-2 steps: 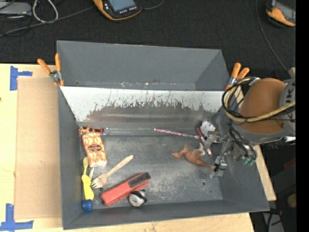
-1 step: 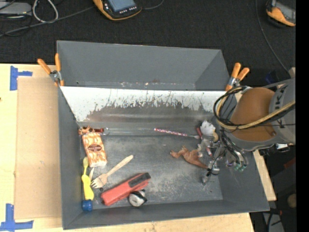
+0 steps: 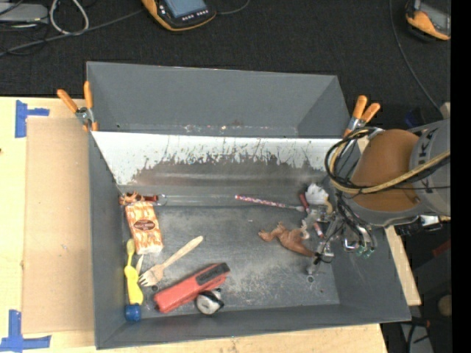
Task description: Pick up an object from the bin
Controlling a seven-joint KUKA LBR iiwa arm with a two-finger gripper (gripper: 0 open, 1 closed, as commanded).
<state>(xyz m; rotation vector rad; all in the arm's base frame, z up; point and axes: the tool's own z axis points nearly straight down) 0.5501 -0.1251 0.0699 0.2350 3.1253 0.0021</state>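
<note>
Brown figure [image 3: 285,238], probably light, rigid plastic, lies just beside the tool [image 3: 321,254]; grasp across its body. Tool state: cannot tell.

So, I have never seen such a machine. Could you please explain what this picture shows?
One camera looks down into a grey metal bin. The big part entering from the right, with the brownish cover and cables, is a robot arm; its job is to pick one thing out. At its end is the gripper, low over the bin's right side, next to a brown toy-like figure. Whether it holds anything I cannot tell. On the left lie a snack packet, a yellow toothbrush, a wooden fork and a red tool.
</note>
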